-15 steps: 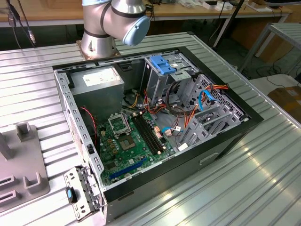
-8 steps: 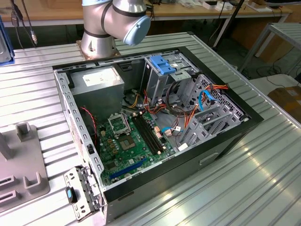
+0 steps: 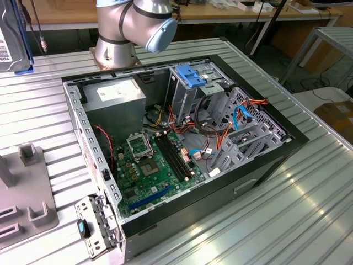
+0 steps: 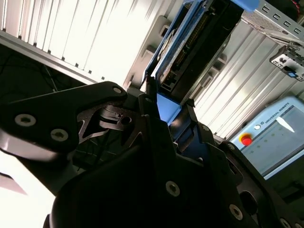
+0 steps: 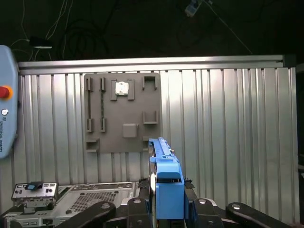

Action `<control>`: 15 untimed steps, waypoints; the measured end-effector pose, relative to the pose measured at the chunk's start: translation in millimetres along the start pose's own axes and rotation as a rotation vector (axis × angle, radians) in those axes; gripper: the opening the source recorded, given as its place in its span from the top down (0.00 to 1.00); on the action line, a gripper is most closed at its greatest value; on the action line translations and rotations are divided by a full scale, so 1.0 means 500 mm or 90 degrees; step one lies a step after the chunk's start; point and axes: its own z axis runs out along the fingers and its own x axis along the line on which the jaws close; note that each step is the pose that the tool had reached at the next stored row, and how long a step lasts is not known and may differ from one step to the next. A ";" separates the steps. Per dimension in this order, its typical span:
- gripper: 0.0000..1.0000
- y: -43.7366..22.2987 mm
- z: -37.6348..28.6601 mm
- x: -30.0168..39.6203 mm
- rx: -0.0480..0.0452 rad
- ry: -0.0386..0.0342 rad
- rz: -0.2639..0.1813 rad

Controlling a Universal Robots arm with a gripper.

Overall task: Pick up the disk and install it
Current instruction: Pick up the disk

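My gripper (image 5: 167,211) is clamped on the disk (image 5: 164,166), with the jaws pinching one end of its blue carrier rail. I judge this leaves the free length able to slide into a bay. The disk stands edge-on, straight out from between my jaws, over the ribbed table (image 5: 228,142) and not yet in the open computer case (image 3: 182,143).

The flat rectangular grey metal disk (image 3: 10,38), pale on its labelled face and framed by a bright blue plastic carrier rail, stands upright at the upper left edge of the exterior view, partly cut off by the frame; in both wrist views the disk (image 5: 164,183) (image 4: 192,52) shows edge-on; its blue end sits clamped between the fingers of the black pincer (image 5: 166,211).
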 end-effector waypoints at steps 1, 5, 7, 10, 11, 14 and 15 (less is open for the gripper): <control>0.63 -0.005 0.000 0.000 -0.0001 0.0000 0.000; 0.63 -0.042 0.000 -0.002 0.0000 0.0000 0.000; 0.63 -0.063 0.000 -0.003 0.0000 0.0000 0.000; 0.63 -0.084 0.000 -0.003 0.0000 0.0000 0.000; 0.63 -0.091 -0.001 -0.004 0.0000 0.0000 0.000; 0.63 -0.122 -0.001 -0.005 -0.0001 0.0000 0.000; 0.63 -0.127 -0.001 -0.005 0.0000 0.0000 0.000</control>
